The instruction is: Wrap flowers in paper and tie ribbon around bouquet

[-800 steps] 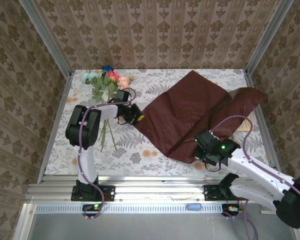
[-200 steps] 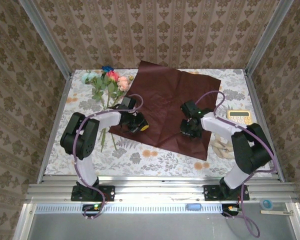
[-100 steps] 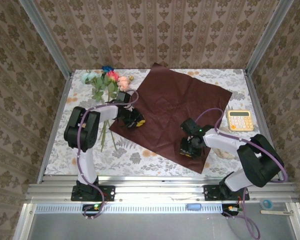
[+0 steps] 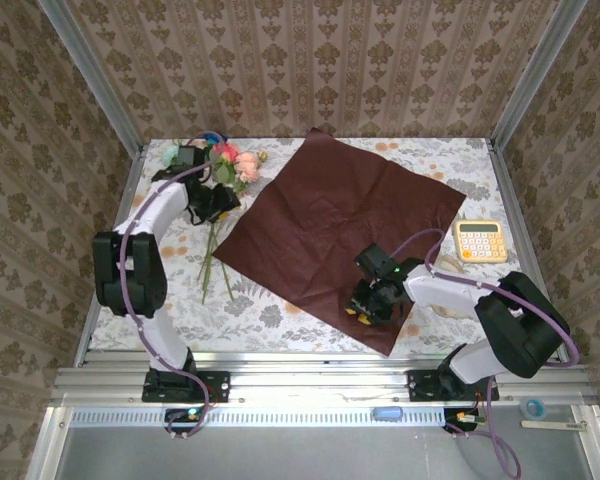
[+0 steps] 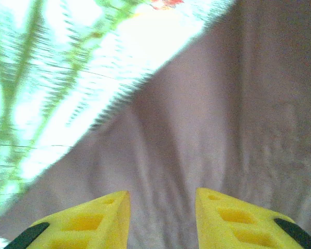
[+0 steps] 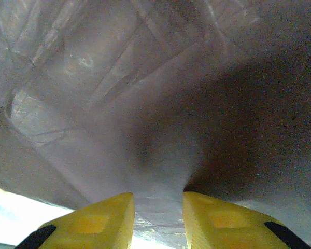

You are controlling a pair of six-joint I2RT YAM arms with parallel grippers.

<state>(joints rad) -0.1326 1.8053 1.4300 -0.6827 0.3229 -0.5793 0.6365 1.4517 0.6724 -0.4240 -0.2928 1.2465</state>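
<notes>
In the top view, the paper (image 4: pixel 340 215) lies flat in the middle of the table (image 4: pixel 180 300), turned so that one corner points far and one near. I judge this placing is on purpose: flowers laid along the diagonal can then be rolled into a cone. The flowers (image 4: pixel 225 160) lie at the far left, heads far and stems coming near, just beside the left edge of the sheet but not on it. The left gripper (image 4: pixel 218 203) hangs over the upper stems, probably because it is going to fetch them. The right gripper (image 4: pixel 365 305) is down on the near part of the paper, close to the near corner. A yellow calculator (image 4: pixel 480 240) sits to the right, apart from the sheet.

In the left wrist view, the left gripper (image 5: pixel 163 212) has its yellow fingers apart with nothing between them, so this hand is empty. Below it runs the slanted edge of the paper (image 5: pixel 223 119) against the bright tablecloth (image 5: pixel 67 62). The picture is blurred, so the green lines at the left may be stems or only the printed pattern.

In the right wrist view, the right gripper (image 6: pixel 158 212) has its fingers apart just over the creased paper (image 6: pixel 119 93), with none of it drawn up between them. This hand has let go of the sheet, I think because it is in position for the flowers.
</notes>
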